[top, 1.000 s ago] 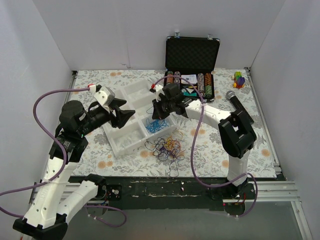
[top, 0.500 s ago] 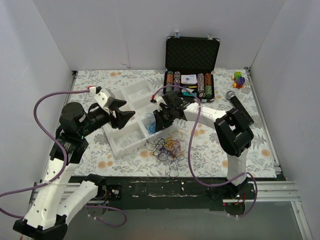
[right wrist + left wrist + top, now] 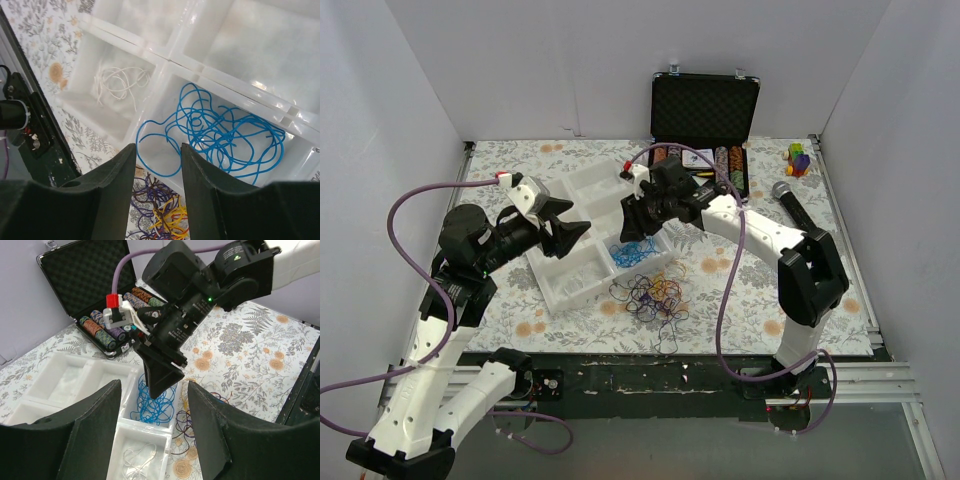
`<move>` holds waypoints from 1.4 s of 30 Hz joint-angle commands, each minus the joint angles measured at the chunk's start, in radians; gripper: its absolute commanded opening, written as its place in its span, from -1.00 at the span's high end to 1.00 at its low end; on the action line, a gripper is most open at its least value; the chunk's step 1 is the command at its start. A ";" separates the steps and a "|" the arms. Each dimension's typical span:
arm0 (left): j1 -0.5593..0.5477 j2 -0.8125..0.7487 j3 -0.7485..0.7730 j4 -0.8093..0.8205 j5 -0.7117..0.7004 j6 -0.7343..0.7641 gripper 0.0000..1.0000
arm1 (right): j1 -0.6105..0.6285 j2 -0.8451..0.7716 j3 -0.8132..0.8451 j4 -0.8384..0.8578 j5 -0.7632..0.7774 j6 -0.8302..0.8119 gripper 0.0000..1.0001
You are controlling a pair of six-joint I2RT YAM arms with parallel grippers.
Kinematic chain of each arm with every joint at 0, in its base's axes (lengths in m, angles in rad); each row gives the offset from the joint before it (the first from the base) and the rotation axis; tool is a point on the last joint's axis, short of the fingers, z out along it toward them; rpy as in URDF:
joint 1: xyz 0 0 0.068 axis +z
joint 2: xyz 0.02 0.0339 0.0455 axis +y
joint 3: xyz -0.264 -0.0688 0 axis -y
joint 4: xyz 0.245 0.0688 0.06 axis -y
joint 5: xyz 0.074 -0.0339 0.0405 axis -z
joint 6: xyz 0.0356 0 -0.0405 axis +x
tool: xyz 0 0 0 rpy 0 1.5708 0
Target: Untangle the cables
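Note:
A tangle of purple, orange, yellow and dark cables lies on the table in front of a white divided tray. Blue cables lie loose in one tray compartment, and white cables in the compartment beside it. My right gripper hovers open over the blue cables with nothing between its fingers. The left gripper hangs open and empty above the tray's left part. It faces the right gripper.
An open black case of poker chips stands at the back. A microphone lies to the right, and a small coloured block toy sits in the far right corner. White walls close in three sides.
My right gripper dipped towards the blue compartment, went from shut to open, and has lifted a little. The left arm has not moved.

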 commanded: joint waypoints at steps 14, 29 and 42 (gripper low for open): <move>0.004 -0.007 -0.063 -0.012 0.118 0.104 -0.15 | -0.003 -0.147 -0.217 0.156 -0.117 0.077 0.14; -0.094 0.108 -0.382 0.082 0.268 0.310 -0.18 | 0.045 -0.517 -0.785 0.383 0.171 0.205 -0.08; -0.319 0.389 -0.459 0.293 0.150 0.377 -0.15 | 0.089 -0.627 -0.968 0.431 0.308 0.274 0.18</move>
